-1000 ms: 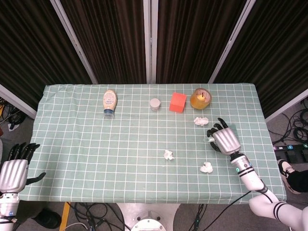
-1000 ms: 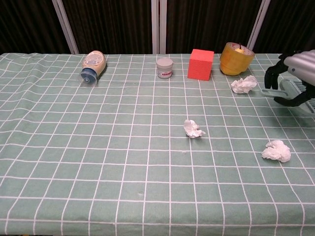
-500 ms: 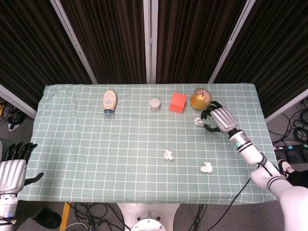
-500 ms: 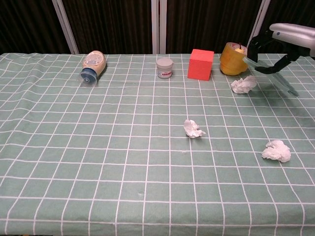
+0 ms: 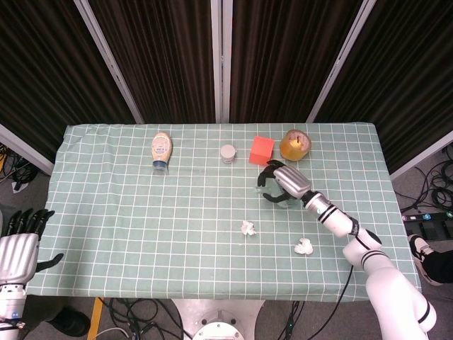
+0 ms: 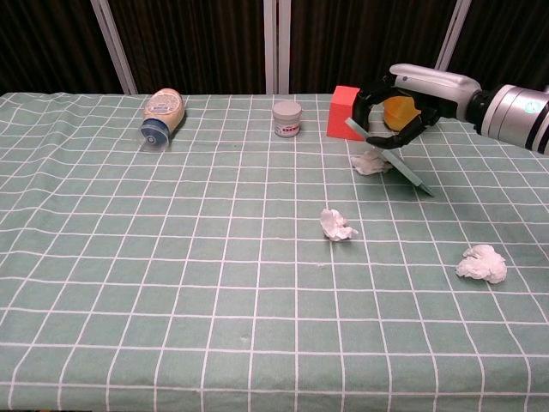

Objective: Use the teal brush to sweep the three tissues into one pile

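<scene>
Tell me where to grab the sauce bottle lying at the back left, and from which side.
Grip the sauce bottle across its wide tan body, coming down from above. It lies on its side with the blue cap end pointing toward the robot, so the rounded body offers the broadest hold; the cap is narrower. The left robot hand is open.

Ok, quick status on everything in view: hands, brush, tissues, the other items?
Right robot hand: holds the brush above the table.
Left robot hand: empty, fingers apart, off the table's corner.
Brush: tilted, beside the far tissue.
Far tissue: crumpled, apart from the others.
Middle tissue: crumpled, alone.
Near tissue: crumpled, alone.
Bottle: on its side.
Jar: upright, lidded.
Red cube: resting flat.
</scene>
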{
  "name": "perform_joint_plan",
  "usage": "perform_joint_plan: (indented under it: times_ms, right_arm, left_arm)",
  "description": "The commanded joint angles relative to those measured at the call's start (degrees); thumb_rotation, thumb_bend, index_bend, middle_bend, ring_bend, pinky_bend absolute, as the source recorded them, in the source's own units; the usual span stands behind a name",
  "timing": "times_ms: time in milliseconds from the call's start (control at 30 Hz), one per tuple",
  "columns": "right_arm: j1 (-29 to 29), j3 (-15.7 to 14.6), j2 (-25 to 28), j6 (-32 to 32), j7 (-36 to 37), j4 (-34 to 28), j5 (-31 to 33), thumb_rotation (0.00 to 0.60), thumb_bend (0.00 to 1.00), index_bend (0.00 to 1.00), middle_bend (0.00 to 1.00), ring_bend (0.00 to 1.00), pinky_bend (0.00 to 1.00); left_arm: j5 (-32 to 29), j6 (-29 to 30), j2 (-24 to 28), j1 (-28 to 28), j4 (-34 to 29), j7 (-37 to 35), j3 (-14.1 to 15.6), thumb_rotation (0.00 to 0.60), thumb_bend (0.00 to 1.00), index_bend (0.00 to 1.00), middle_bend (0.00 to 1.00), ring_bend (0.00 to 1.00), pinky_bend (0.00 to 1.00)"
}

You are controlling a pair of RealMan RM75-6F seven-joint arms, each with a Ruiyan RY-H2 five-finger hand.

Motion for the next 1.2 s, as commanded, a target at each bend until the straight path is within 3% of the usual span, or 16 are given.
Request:
perform_joint_plan:
  times_ms: [33, 567, 800, 900, 1200]
  right_arm:
    - [-0.1, -0.5, -0.5, 3.0, 2.2, -2.6, -0.3, 0.6, 0.46, 0.73, 0.62, 0.28, 0.14]
    - [0.3, 0.3, 1.8, 7.9, 3.6, -16.3, 0.7, 0.6, 0.46, 0.73, 0.62, 0.28, 0.14]
    - [-2.3, 1.7, 8.3, 11.7, -1.7, -24.0, 2.4, 0.6, 0.46, 0.73, 0.62, 0.28, 0.14]
    - [-5.0, 1.9, 13.3, 13.5, -6.8, -31.2, 3.7, 0.6, 0.46, 0.72, 0.62, 0.28, 0.14]
    - [-18.0, -0.3, 28.2, 17.4, -31.1, -59.2, 12.1, 0.6, 0.46, 0.71, 0.62, 0.28, 0.14]
  left_arm:
    - [0.0, -0.1, -0.2, 0.0, 0.4, -0.3, 0.1, 0.6, 0.02, 0.16, 0.14, 0.07, 0.07]
    - [1.0, 0.5, -0.5, 0.4, 2.0, -2.8, 0.4, 0.6, 0.02, 0.16, 0.14, 0.07, 0.07]
    - [1.4, 0.3, -0.8, 0.1, 2.9, -4.0, 0.2, 0.6, 0.02, 0.16, 0.14, 0.07, 0.07]
    - [1.6, 0.1, -0.7, -0.1, 3.2, -4.8, 0.0, 0.6, 0.02, 0.16, 0.14, 0.07, 0.07]
    - [2.2, -0.3, -0.9, -0.6, 5.0, -6.6, -0.1, 0.6, 0.02, 0.16, 0.14, 0.07, 0.07]
